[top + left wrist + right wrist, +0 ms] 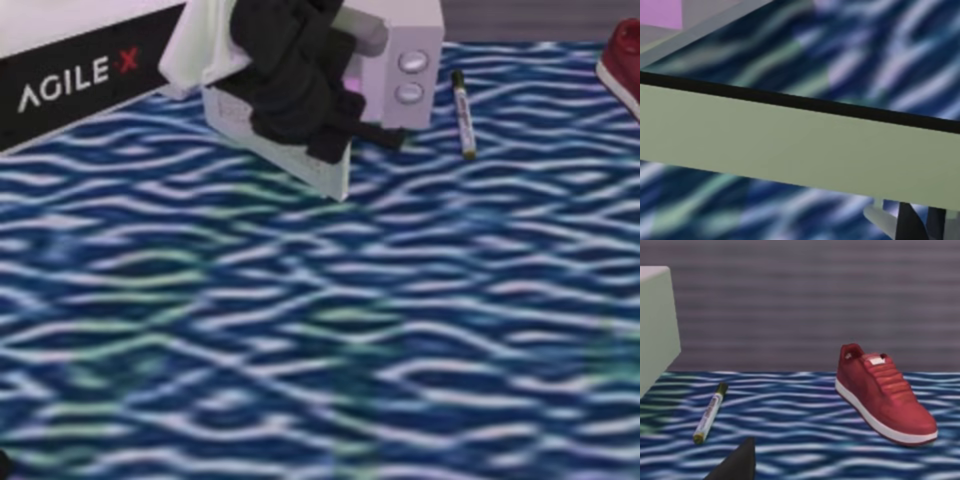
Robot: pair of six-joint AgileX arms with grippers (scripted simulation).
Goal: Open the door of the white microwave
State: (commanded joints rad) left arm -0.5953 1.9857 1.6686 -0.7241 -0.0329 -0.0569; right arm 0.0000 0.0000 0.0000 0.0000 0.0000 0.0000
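**Q:** Closest to the overhead camera is that black left arm (295, 70), right? What's it doing?

**A:** Yep, it's hanging over the white microwave (400, 40) at the upper middle of the frame, covering most of the opening. The door (290, 150) is swung out toward the lower right, its free end ending around centre-top of the desk (320, 330). Left gripper (385, 135) sits right at that door by the knob panel, but honestly I can't tell whether the fingers are clamped on anything or loose. The left wrist view is just a pale door edge (790, 145) filling the shot, with a bit of pink interior in the corner.

**Q:** Anything else around?

**A:** A marker (463, 113) lies just right of the microwave, and a red shoe (622, 62) is at the upper right edge. Right gripper (737, 465) only pokes into its own wrist view as a dark tip; can't tell its fingers either. The left arm's AgileX link (80, 50) sits upper left.
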